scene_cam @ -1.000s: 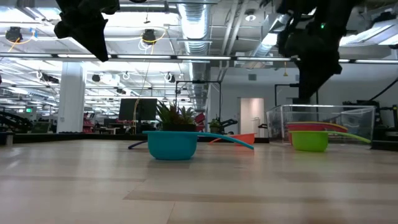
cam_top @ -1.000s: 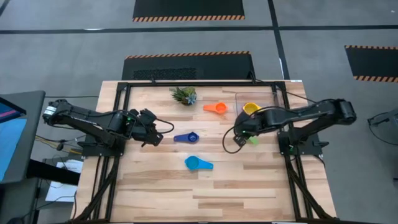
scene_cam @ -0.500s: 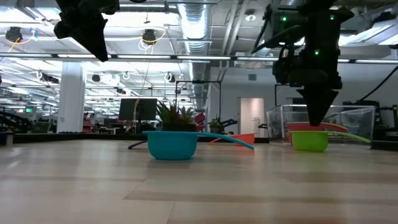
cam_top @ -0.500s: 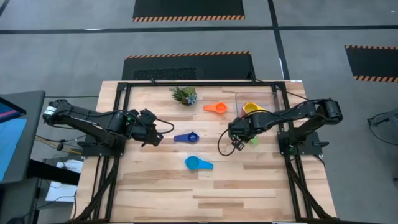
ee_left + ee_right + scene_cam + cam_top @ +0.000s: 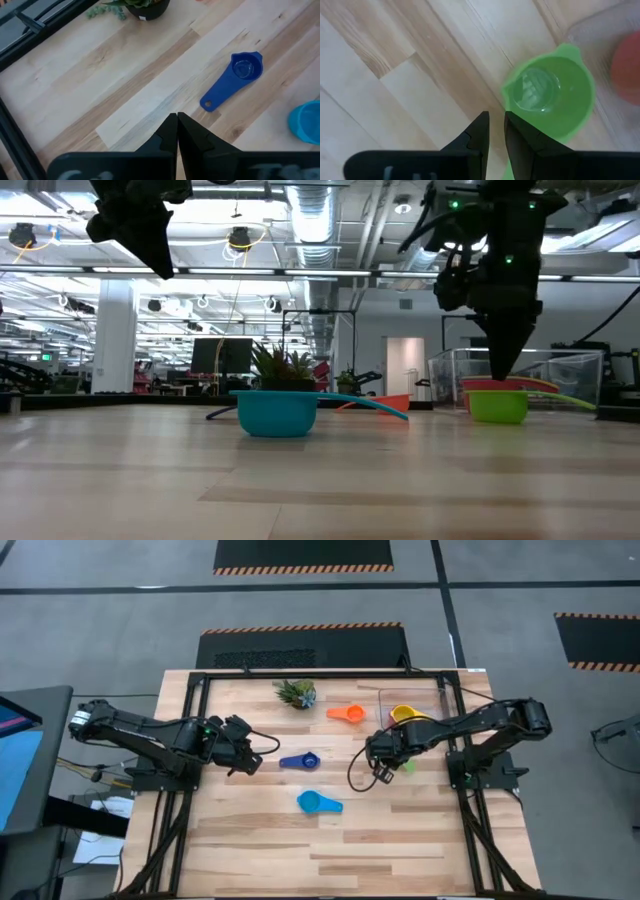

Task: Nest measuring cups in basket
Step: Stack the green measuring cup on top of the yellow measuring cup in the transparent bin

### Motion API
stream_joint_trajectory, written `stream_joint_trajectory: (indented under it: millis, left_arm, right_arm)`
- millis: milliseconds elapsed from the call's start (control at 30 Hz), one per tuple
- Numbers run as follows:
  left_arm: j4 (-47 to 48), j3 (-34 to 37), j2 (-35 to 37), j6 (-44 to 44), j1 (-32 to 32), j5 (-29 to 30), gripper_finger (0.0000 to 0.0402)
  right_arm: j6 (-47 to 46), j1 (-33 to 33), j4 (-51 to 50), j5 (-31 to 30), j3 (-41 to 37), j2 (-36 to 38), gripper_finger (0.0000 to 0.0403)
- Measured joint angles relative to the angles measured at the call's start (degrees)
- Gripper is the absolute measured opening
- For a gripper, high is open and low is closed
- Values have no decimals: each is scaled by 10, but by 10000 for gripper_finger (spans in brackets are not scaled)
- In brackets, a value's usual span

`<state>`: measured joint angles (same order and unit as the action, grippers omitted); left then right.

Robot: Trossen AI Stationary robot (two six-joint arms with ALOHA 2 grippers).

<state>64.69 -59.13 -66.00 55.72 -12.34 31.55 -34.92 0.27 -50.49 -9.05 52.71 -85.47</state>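
A green measuring cup [image 5: 551, 95] stands upright on the table just in front of the clear basket [image 5: 432, 692]. My right gripper [image 5: 497, 125] points down right above the cup's rim [image 5: 498, 394], fingers a narrow gap apart with bare wood between them. Whether a finger touches the rim cannot be told. A yellow cup [image 5: 403, 715] and a red cup [image 5: 627, 65] sit in the basket. On the table lie a dark blue cup [image 5: 235, 80], a blue cup [image 5: 318, 803] and an orange cup [image 5: 347, 713]. My left gripper [image 5: 176, 124] hangs shut, high over the table's left side.
A small spiky potted plant [image 5: 296, 693] stands at the far middle of the table. The basket's clear wall [image 5: 560, 365] rises just behind the green cup. Bare wood lies along the near half of the table [image 5: 330, 850].
My right gripper has come down from high above the table to just over the green cup, shifting slightly toward the table's left and rolling a little. The cups have stayed where they were.
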Motion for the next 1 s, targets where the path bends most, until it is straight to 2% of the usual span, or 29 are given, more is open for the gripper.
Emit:
stream_joint_trajectory:
  millis: [800,1000]
  left_arm:
    - [-2,0,0,9,0,-14,0]
    - [-2,0,0,10,0,-14,0]
  right_arm:
    - [69,-7,1,-15,0,0,82]
    - [50,-16,1,-16,0,-1,91]
